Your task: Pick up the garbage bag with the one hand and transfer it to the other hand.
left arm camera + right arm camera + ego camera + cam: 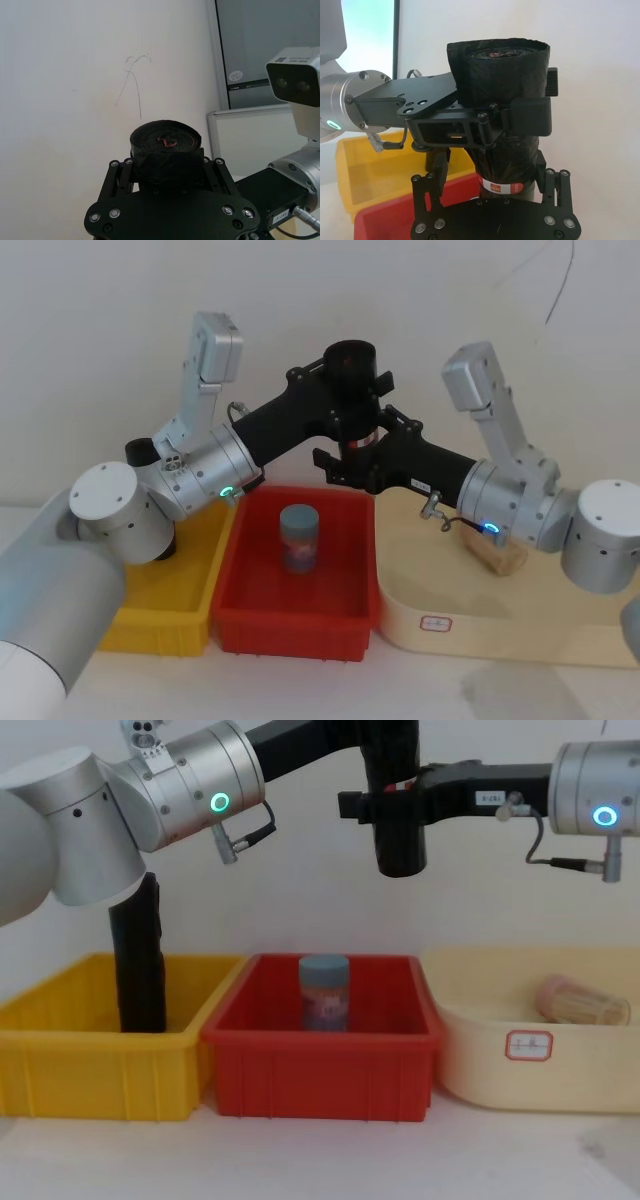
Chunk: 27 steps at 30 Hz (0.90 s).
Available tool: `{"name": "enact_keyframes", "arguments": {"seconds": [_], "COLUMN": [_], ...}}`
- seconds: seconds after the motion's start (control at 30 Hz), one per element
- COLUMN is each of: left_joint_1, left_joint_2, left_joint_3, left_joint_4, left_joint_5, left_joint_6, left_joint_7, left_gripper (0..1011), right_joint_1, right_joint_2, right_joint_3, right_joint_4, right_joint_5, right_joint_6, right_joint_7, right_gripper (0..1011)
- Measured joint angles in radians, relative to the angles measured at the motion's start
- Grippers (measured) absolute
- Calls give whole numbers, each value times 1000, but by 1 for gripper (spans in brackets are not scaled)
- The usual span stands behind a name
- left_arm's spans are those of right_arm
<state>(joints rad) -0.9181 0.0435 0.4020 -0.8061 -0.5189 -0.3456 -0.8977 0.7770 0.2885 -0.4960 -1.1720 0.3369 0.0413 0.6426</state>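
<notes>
Up near the top centre of the head view, the garbage bag [352, 390] hangs upright in mid-air above the red bin [262, 617], gripped by one hand only. The one hand [340, 390], reaching in from the left on the arm with the green ring light, is clenched on the upper part of the roll; in the right wrist view its fingers [530, 116] wrap the black roll [502, 100] at mid-height. The other hand [350, 462], coming from the right on the arm with the blue ring light, sits lower on the roll, around the red-and-white sticker [501, 187]; its fingers [555, 192] stand on either side of the lower end, but they are not closed on it. In the chest view the roll's lower end [400, 845] pokes down at top centre, well above the bins. Below, a blue-lidded jar [298, 538] stands upright in the middle of the red bin. At lower left a yellow bin [60, 1060] holds a second black roll [140, 960], upright. At lower right a cream tray [480, 625] holds a straw-coloured bundle [585, 1002] lying on its side.
</notes>
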Motion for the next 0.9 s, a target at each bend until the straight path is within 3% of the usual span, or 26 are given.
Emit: {"name": "enact_keyframes", "arguments": {"seconds": [0.53,0.9], "left_joint_1": [0,0], "left_joint_2": [0,0], "left_joint_3": [0,0], "left_joint_4": [0,0], "left_joint_5": [0,0], "left_joint_6": [0,0], "left_joint_7": [0,0], "left_gripper": [539,539], "right_joint_1": [33,42], "right_joint_2": [-24,-29], "right_joint_3": [-20,-26], "right_joint_4": [69,84], "right_joint_5": [2,3], "right_joint_6": [-25,-31], "right_joint_7": [-1,-5], "right_gripper": [991,743]}}
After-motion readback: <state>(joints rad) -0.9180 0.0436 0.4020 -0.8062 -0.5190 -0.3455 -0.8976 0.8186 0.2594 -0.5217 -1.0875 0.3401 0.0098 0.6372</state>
